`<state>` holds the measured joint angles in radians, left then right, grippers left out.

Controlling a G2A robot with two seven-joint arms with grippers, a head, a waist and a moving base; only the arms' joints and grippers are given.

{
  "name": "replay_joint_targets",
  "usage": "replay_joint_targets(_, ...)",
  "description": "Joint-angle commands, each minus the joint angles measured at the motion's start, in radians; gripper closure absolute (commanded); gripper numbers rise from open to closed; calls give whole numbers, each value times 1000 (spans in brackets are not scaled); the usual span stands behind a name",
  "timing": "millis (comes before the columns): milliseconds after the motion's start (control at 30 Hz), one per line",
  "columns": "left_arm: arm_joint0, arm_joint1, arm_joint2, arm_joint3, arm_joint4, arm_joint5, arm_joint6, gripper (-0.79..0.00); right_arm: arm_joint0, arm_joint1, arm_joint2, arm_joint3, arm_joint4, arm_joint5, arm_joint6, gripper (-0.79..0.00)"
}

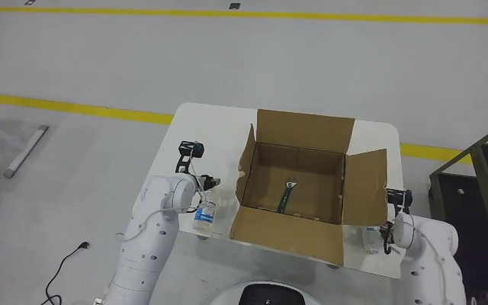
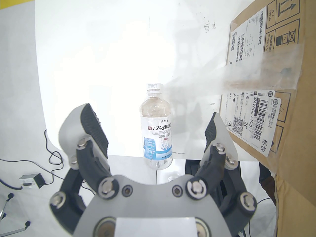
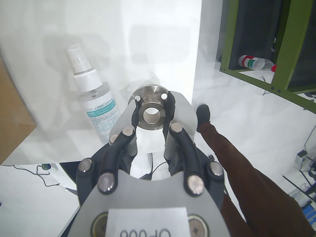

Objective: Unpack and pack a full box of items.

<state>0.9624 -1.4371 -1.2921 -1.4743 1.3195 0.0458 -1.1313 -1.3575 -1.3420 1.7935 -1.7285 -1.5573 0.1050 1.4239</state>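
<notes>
Box beside your left tool | that tool wide open, bottle lying just ahead, untouched | your right tool clamped on flange

A white table stands on a pale grey floor crossed by yellow lines. A green rack stands near its right end; a cable lies on the floor.

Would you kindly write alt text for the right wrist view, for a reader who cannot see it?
The right gripper is shut on the hub of a steel flange over a white table. A clear spray bottle with a white pump head lies on the table beside it, with a corner of the cardboard box beyond the bottle.
</notes>
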Motion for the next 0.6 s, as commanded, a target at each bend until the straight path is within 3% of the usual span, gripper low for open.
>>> replay_joint_targets(0, 0, 0, 0, 0, 0, 0, 0, -785, 0, -1, -10, 9, 0, 4, -4, 0)
replay_joint_targets(233, 0, 0, 0, 0, 0, 0, 0, -785, 1, 0, -26, 26, -9, 11, -7, 0)
replay_joint_targets(400, 0, 0, 0, 0, 0, 0, 0, -785, 3, 1, -25, 36, -13, 14, -11, -222)
replay_joint_targets(567, 0, 0, 0, 0, 0, 0, 0, -785, 4, 3, -24, 41, -12, 14, -11, -348)
